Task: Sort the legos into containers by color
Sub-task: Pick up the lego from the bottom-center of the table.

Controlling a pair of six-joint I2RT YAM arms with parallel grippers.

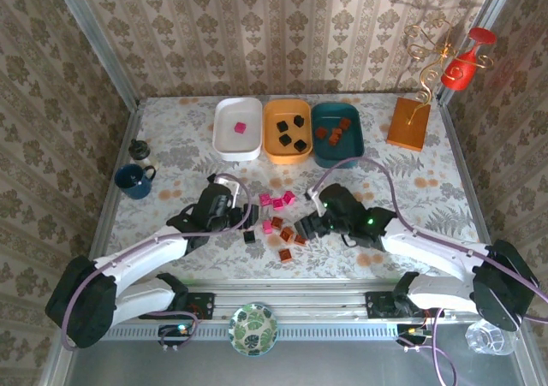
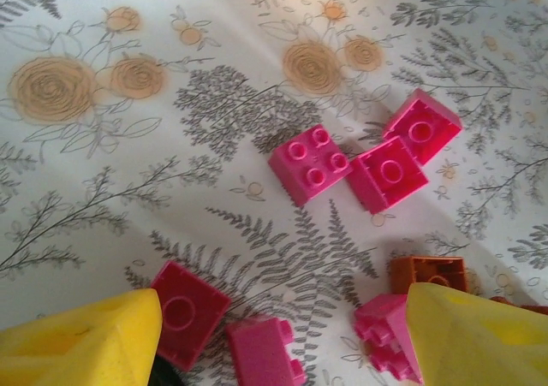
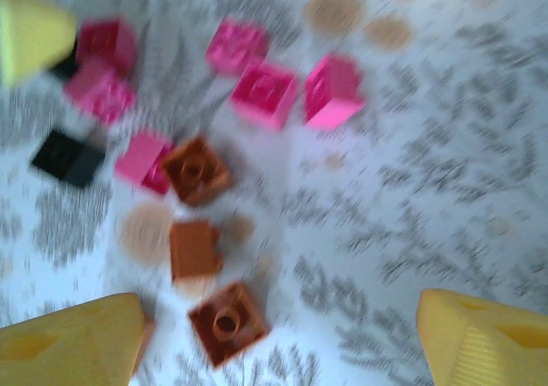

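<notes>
Broadly, a flower-patterned table (image 1: 171,151) carries everything, with both arms reaching in from its near edge toward the middle. At the far side 3 trays sit side by side: a white tray (image 1: 224,112) holding 1 pink block (image 1: 240,127), an orange tray (image 1: 272,152) holding 4 black blocks (image 1: 299,121), and a teal tray (image 1: 320,157) holding a few brown blocks (image 1: 334,134). An orange stand (image 1: 408,123) stands right of the teal tray, and a dark blue mug (image 1: 134,181) sits near the left edge. The left gripper (image 2: 282,343) hangs low over the loose blocks (image 1: 278,223), its yellow fingers (image 2: 77,343) spread apart and grasping nothing, with pink pieces (image 2: 261,352) lying on the cloth between them. The right gripper (image 3: 278,343) is likewise released, fingers wide, with a brown piece (image 3: 227,322) on the table between them. The loose blocks, pink, brown and 2 black pieces (image 1: 249,237), lie between the 2 grippers, well apart from the trays.
</notes>
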